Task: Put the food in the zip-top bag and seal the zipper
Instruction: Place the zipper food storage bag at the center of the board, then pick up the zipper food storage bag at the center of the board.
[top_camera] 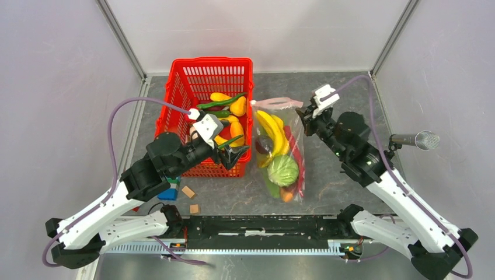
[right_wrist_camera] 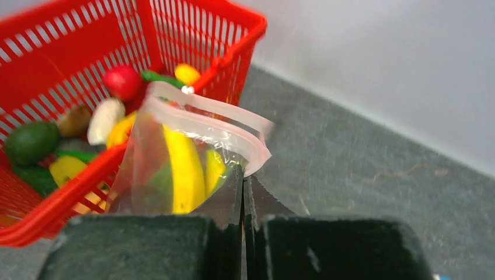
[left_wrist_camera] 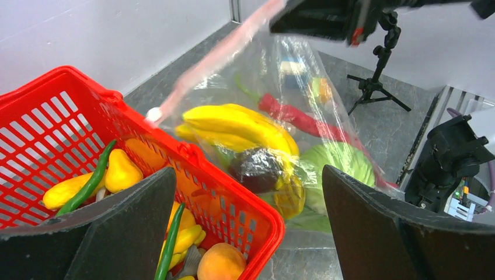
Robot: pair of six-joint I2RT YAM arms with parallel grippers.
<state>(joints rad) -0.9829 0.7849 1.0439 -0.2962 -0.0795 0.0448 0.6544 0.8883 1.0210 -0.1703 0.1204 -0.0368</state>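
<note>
Pinching the bag (right_wrist_camera: 137, 146) by its edge, the right gripper (right_wrist_camera: 244, 186) may lose it if the spread left gripper (top_camera: 234, 154) bumps it.

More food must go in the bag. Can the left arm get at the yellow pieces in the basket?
Probably yes: the left gripper hangs open above the near right corner of the open-topped red basket, where the yellow pieces lie uncovered.

The left arm (top_camera: 96, 214) and right arm (top_camera: 408, 203) were built of white links and black joints; purple cables (top_camera: 111, 151) were fitted at the wrists.
</note>
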